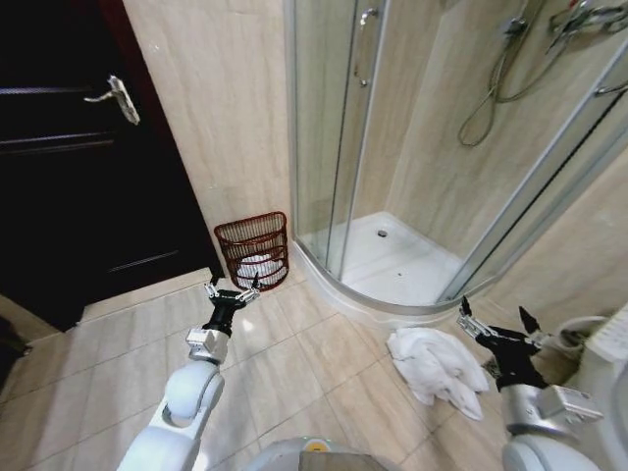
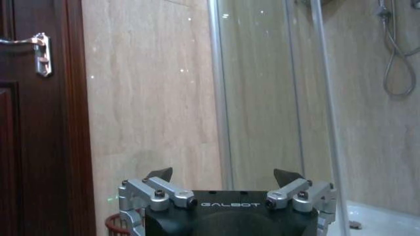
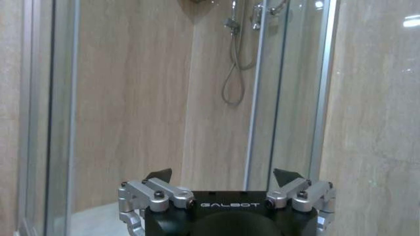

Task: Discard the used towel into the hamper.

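While the glass shower stall (image 1: 432, 147) fills the corner, the hamper (image 1: 254, 249) sits against the wall between it and the dark door (image 1: 69, 157). White towel (image 1: 437, 365) lies crumpled on the tiles near the shower base. Left gripper (image 1: 232, 291) hovers before the hamper, right gripper (image 1: 498, 325) beside the towel, both spread apart, empty.

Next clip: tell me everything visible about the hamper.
The hamper is a small, dark reddish-brown basket of open-weave slats, wider at its rim than at its base. It stands upright on the tiled floor against the beige wall, between the dark door and the shower's glass enclosure. Something white shows through its slats, low inside. The left tool hovers open just in front of it, not touching.
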You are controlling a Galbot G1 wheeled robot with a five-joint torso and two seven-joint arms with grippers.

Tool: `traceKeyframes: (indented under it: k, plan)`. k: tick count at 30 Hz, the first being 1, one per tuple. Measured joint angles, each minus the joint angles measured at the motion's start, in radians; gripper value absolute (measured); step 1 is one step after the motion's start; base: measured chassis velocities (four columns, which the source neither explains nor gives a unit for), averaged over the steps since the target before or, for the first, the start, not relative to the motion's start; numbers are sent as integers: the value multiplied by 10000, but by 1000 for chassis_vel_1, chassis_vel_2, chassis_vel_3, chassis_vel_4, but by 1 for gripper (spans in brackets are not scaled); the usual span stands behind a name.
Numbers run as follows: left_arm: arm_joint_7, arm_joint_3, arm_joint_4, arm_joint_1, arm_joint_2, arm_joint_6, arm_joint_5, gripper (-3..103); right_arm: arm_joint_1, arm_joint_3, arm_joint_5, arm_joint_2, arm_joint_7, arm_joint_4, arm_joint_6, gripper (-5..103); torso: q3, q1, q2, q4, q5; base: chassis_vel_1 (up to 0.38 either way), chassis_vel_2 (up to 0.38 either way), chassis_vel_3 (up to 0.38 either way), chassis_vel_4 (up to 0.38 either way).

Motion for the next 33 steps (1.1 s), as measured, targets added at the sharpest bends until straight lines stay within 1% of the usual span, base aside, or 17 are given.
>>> traceKeyframes:
  k: [5, 20, 29, 33]
  plan:
    - [3, 35, 52, 9, -18, -39, 1, 100, -12, -3, 10, 5, 0, -11, 11, 100, 0, -1, 0, 6, -3, -2, -27, 12, 7]
    - [72, -34, 105, 102, 4, -175, -40, 100, 46, -53, 13, 7, -49, -42, 23, 100, -1, -1, 1, 3, -4, 14, 8, -12, -1]
    - [87, -41, 121, 71, 25, -197, -59, 100, 41, -84, 1, 17, -11, -4, 23, 100, 1, 1, 0, 6, -1, -72, 83, 77, -75]
    - [95, -17, 121, 26, 23, -198, -59, 100, 1, -96, 7, 32, 37, 46, -16, 100, 1, 4, 0, 2, -3, -95, 56, 81, -89]
